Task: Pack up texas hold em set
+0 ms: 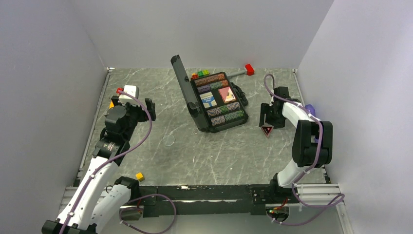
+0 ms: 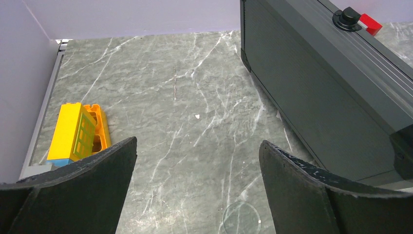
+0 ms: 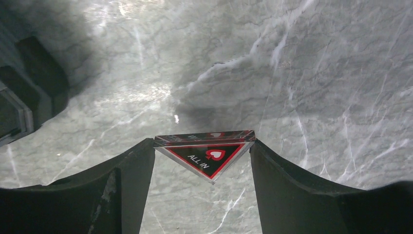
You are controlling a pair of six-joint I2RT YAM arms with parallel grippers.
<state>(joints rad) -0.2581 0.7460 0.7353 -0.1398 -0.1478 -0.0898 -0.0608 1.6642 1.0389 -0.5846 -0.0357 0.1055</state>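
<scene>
Packing the poker set, loose pieces first: my right pincer [image 3: 200,146] is clamped on the triangular "ALL IN" marker [image 3: 207,157], one finger pressing each end of its long edge and its point hanging down towards me. The marker looks to be off the table [image 3: 316,73], though I cannot be sure from these views. The open case [image 1: 184,85] lies off to this pincer's left, close by. Its tray already holds rows of chips [image 1: 210,78] and two card decks [image 1: 208,99].

My left pincer [image 2: 197,144] hangs with its fingers spread wide and nothing between them, above bare table. The outside of the case lid rises to its right, and a yellow and orange toy block [image 2: 78,131] lies to its left, no part of the job.

I judge this to be the pick-up of the marker, with its release low over the table to follow. Packing it into the case calls for a clean lift, a short carry to the left until the pincer stands over the tray, and a release above a free spot without knocking the chips. The grip is only on two corners, so I would move slowly. Closing the lid comes last.
</scene>
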